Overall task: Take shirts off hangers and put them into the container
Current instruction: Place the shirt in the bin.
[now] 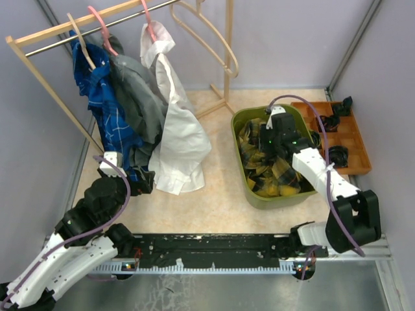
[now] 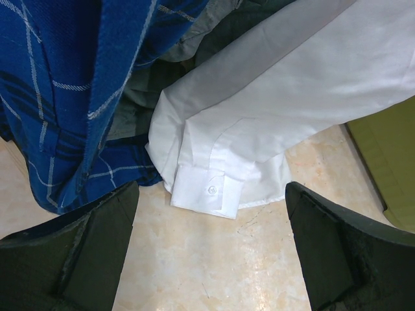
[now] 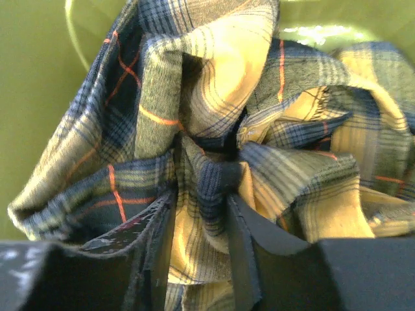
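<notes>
In the olive container point(image 1: 241, 122) on the right, the plaid shirt point(image 1: 275, 173) lies heaped, limp and light. The right gripper point(image 3: 200, 207) has a fold between its narrow jaws, seen only from its wrist, and I cannot tell if it pinches. The left gripper point(image 2: 211, 194), jaws wide and empty, faces the white shirt point(image 2: 292, 84) at its cuff point(image 2: 206, 189), a firmer, doubled hold. Only overhead are the hangers point(image 1: 100, 29) visible.

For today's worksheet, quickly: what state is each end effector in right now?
Left end effector: open, holding nothing.
Right end effector: jaws narrow, yellow-and-black plaid shirt between them; grip cannot be told.
</notes>
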Available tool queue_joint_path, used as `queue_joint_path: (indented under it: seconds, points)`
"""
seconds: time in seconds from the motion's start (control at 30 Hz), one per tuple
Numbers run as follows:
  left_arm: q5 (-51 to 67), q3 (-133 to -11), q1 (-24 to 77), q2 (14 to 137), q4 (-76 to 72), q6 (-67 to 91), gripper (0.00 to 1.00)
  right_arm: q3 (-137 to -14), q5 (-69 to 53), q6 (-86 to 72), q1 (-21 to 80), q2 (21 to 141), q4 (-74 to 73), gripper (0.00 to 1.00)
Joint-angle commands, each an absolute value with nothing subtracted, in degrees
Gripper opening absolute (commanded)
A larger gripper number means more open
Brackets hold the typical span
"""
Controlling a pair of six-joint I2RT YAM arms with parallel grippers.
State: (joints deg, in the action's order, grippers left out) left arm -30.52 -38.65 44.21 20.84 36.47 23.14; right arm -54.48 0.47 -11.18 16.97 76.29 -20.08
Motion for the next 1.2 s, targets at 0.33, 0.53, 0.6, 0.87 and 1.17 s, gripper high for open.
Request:
queue_joint_path:
  seconds: [0.33, 0.53, 0.6, 0.87, 1.17]
  points:
    - [-31.9, -39.2, 43.8, 20.4, 36.5, 23.4, 1.0, -54.2, 3.2, -15.9, 16.9, 49.7, -26.8, 0.61]
    - [-31.0, -39.0, 43.8, 20.8, 36.1, 23.1, 1.0, -37.1, 1.3, -21.8, 16.9, 44.8, -22.9, 0.38]
    - [-30.4, -39.0, 43.8, 21.3, 35.8, 22.8, 1.0, -36.0, -1.1, -21.3, 16.9, 46.1, -21.4, 0.36]
    - [-30.3, -39.2, 43.6, 21.4, 36.1, 22.9, 1.0, -41.8, -4.2, -23.0, 16.9, 40.9, -21.2, 0.68]
    - [-29.6, -39.0, 43.6, 20.8, 35.8, 22.6, 1.0, -36.9, -24.0, -39.2, 17.0, 29.0, 10.8, 0.79]
